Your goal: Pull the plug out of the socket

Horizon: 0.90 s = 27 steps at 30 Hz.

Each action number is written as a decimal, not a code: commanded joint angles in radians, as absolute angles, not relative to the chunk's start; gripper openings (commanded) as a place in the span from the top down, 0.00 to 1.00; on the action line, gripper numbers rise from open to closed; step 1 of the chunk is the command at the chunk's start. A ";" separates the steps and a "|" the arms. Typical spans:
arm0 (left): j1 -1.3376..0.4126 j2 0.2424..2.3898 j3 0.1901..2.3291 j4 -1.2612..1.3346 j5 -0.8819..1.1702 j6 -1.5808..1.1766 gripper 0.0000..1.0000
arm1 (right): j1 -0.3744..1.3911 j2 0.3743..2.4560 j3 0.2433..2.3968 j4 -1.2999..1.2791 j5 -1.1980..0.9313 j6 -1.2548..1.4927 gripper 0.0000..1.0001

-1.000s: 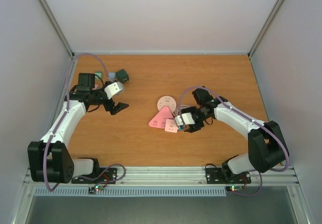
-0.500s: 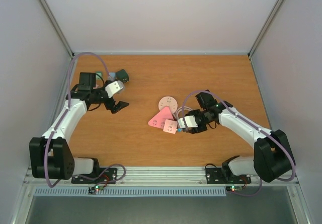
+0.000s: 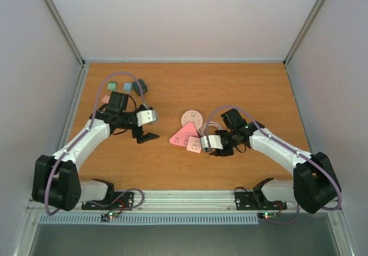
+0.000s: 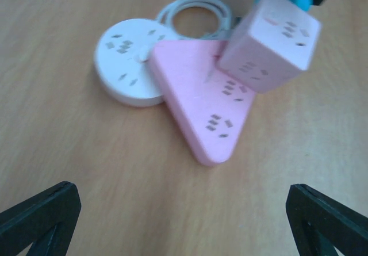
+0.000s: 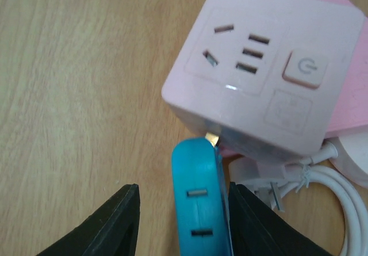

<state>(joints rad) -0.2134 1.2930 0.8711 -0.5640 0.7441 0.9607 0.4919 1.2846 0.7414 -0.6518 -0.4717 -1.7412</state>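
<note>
A blue plug (image 5: 198, 204) sits in the right side of a pink cube socket (image 5: 267, 72), with a brass prong showing between them. My right gripper (image 5: 184, 224) straddles the plug. Its right finger touches the plug and its left finger (image 5: 118, 227) stands a little off, so the jaws are open. In the top view the right gripper (image 3: 209, 143) is just right of the cube (image 3: 194, 145). The cube rests on a pink triangular socket (image 4: 201, 100) beside a white round socket (image 4: 129, 60). My left gripper (image 3: 146, 134) is open and empty, left of the sockets.
A coiled white cable (image 4: 195, 15) lies right of the round and triangular sockets and also shows in the right wrist view (image 5: 339, 201). Small blocks sit at the back left: green (image 3: 111, 87), blue (image 3: 127, 87), dark green (image 3: 139, 86) and pink (image 3: 106, 99). Walls enclose the table.
My left arm has swung right and nearer, from the back-left blocks toward the sockets. My right gripper has shifted slightly nearer along with the cube and plug.
</note>
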 commanded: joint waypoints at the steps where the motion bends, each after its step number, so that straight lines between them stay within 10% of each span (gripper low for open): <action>1: -0.329 1.270 0.833 -0.503 0.759 1.044 0.00 | 0.534 1.242 0.703 -0.570 -0.488 -1.592 0.57; 27: -0.665 1.532 0.814 -0.036 0.679 0.932 0.08 | 0.563 1.274 0.634 -0.308 -0.314 -1.483 0.81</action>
<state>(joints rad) -0.6422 1.5150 0.8318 -0.1925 0.6960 0.9524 0.5575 1.2629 0.6159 -0.3523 -0.3553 -1.4837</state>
